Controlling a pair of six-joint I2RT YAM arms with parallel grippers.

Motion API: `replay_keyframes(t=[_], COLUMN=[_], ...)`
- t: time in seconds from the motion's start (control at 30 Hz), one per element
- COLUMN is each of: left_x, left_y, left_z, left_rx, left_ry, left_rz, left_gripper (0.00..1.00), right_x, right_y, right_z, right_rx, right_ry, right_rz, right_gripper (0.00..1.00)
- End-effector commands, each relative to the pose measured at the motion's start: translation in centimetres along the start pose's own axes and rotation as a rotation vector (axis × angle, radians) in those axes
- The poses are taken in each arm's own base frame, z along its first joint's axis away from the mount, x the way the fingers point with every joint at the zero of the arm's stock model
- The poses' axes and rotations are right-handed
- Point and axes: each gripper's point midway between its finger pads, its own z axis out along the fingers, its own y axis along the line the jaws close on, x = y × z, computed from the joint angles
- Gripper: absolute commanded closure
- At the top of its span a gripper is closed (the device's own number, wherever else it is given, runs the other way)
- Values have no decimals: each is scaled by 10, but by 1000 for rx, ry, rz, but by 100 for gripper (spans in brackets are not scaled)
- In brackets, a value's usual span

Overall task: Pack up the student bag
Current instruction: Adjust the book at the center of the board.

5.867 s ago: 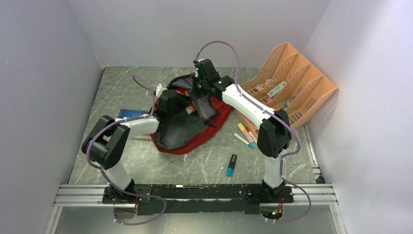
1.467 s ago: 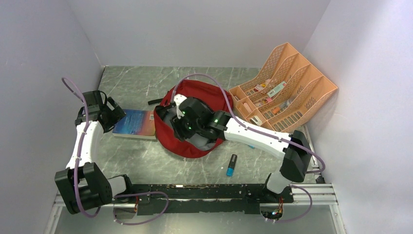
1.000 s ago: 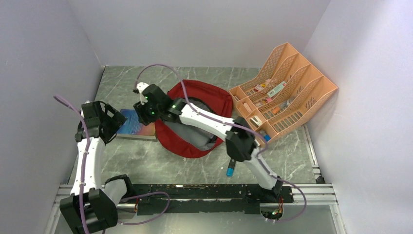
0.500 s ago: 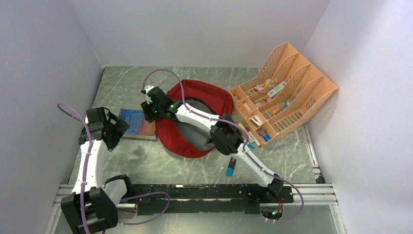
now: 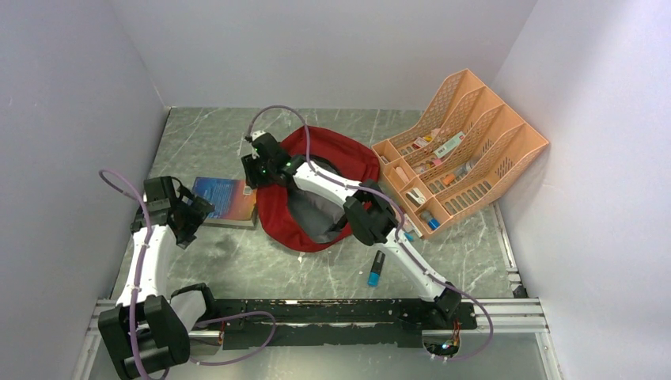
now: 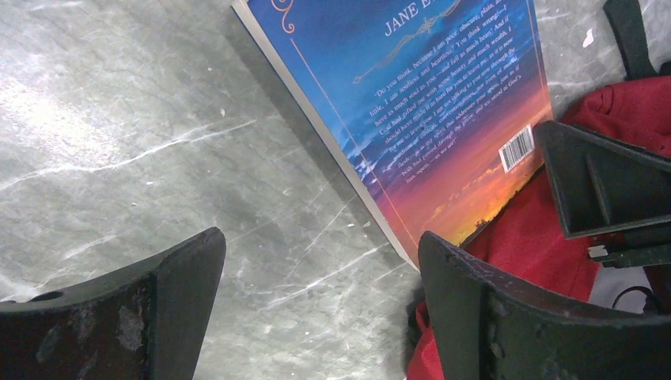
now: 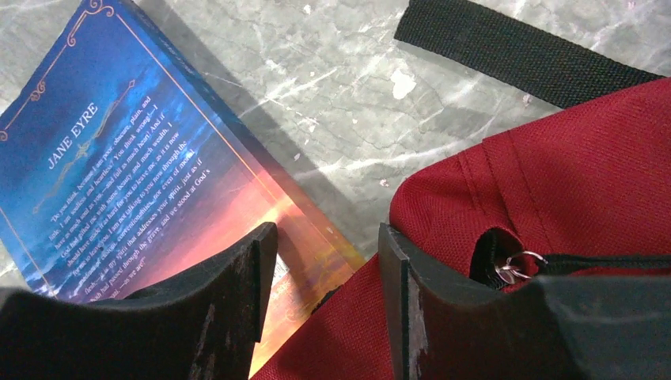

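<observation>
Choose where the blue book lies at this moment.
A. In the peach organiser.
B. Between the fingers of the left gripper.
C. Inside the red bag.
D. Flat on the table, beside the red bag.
D: the book lies flat on the table, its corner meeting the left edge of the student bag, and the left gripper stands open near it with nothing between its fingers.

1. I work in a lab test cell: plain pale walls (image 5: 71,95) box the frame's left, top and right
2. My arm bases (image 5: 443,301) bolt to an aluminium rail (image 5: 518,313) along the bottom edge
</observation>
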Motion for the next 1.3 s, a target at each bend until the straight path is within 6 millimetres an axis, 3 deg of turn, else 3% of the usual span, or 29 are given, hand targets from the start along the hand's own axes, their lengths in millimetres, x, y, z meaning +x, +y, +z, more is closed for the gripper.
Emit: replay_keyframes(t=[0.0, 0.13, 0.33, 0.5, 0.67, 0.93, 1.03, 1.27], left_x=[4, 6, 3, 7, 13, 2, -6, -13], left_y=[-7, -8, -6, -5, 3, 4, 4, 14], left_z=[5, 9, 18, 35, 47, 53, 55, 53], left_rx=[50, 53, 35, 20, -17, -43, -73, -132], left_ry=[27, 42, 34, 62, 92, 61, 53, 30], left_rz=[-9, -2, -12, -24, -16, 5, 27, 37], left_gripper=[5, 5, 5, 5, 5, 5, 6, 8], right_x=[20, 31, 58, 84, 98, 122, 113, 27], right_y=[-14, 7, 39, 47, 55, 89, 88, 66], right_z=[12, 11, -8, -27, -48, -81, -89, -105], right_rx=[-22, -160, -374, -404, -430, -510, -463, -196], right_ry=[59, 104, 192, 274, 301, 378, 340, 47], right_rz=[-20, -67, -147, -210, -217, -313, -321, -250], right_gripper=[46, 46, 58, 59, 59, 57, 55, 48])
